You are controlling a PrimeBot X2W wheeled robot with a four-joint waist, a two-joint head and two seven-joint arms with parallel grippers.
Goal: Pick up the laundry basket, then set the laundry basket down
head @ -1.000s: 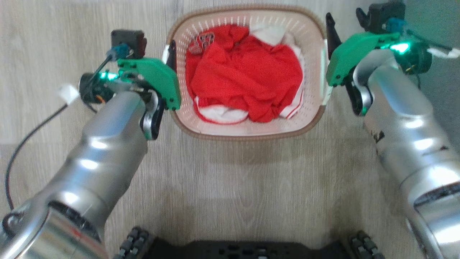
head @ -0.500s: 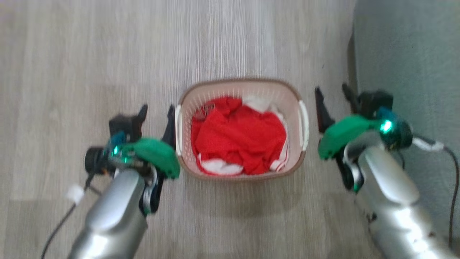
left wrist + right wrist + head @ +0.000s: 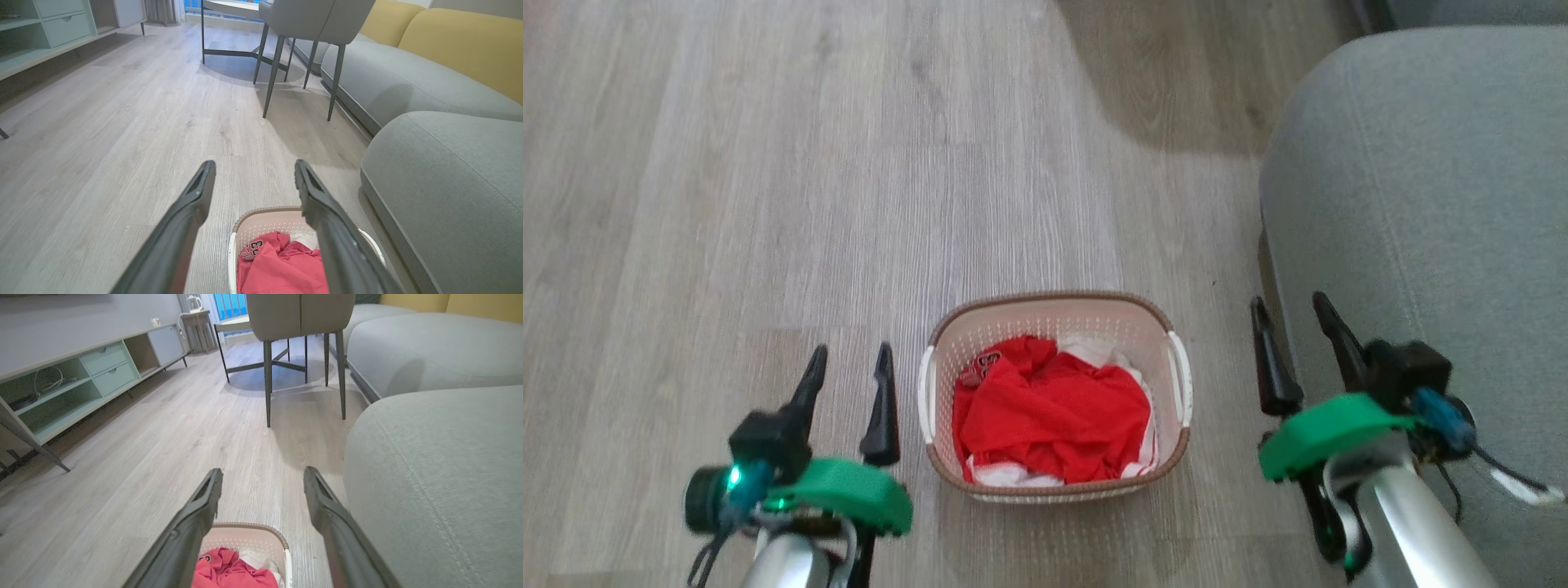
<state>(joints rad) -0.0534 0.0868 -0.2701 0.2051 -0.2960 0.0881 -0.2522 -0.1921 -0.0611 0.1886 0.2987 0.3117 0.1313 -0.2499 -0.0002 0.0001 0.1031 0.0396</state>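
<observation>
The laundry basket [image 3: 1054, 318] stands on the wooden floor, cream with a brown rim and white side handles, holding red and white clothes [image 3: 1049, 412]. My left gripper [image 3: 848, 371] is open to the left of the basket, raised clear of it, fingers pointing forward. On the basket's right, my right gripper [image 3: 1294, 331] is open too, apart from the handle. The basket [image 3: 261, 220] appears low between the left gripper's [image 3: 253, 175] fingers in the left wrist view. It also sits low in the right wrist view as the basket [image 3: 249, 535], beneath the right gripper [image 3: 263, 484].
A grey sofa [image 3: 1421, 188] runs along the right, close to my right gripper. Ahead stand a chair with thin dark legs [image 3: 271, 77] and a table frame. A pale green low cabinet [image 3: 73, 384] lines the left wall. Open floor [image 3: 768, 204] lies ahead and left.
The head camera has risen and tilted up, so the basket looks smaller and lower. Both grippers have come off the basket's handles and moved outward and up, fingers now pointing forward.
</observation>
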